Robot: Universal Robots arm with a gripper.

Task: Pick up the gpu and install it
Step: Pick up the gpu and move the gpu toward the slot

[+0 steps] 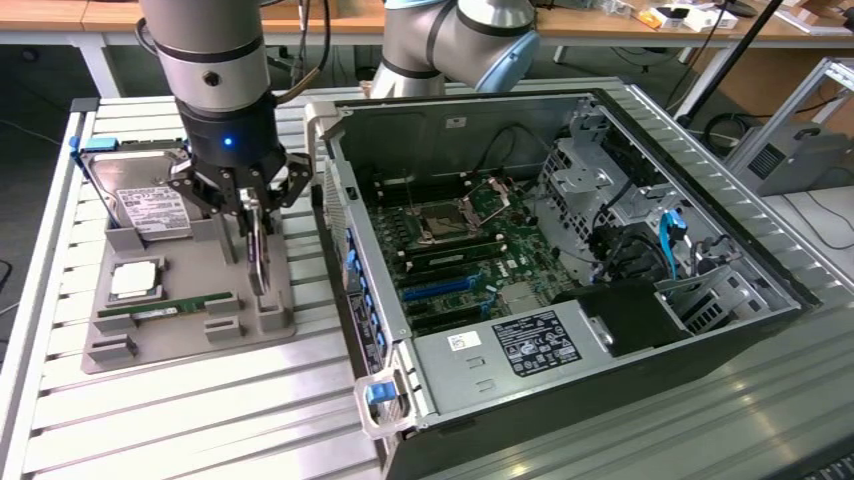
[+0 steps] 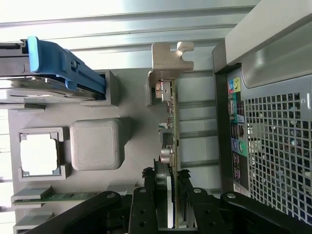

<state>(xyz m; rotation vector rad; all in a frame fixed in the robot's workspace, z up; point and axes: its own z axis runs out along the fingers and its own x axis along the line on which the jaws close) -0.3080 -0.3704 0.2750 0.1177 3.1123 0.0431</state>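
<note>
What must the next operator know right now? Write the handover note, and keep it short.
Gripper: shut on the thin dark rectangular gpu card with a silvery metal bracket, gripping it from above.
Gpu card: upright and edge-on, held just above the grey plastic holder tray, beside the open black computer case.
Done: approach and grasp.
Left: card not yet installed in the case.
On the tray: boxy silver hard drive with white label, narrow green memory stick.
</note>
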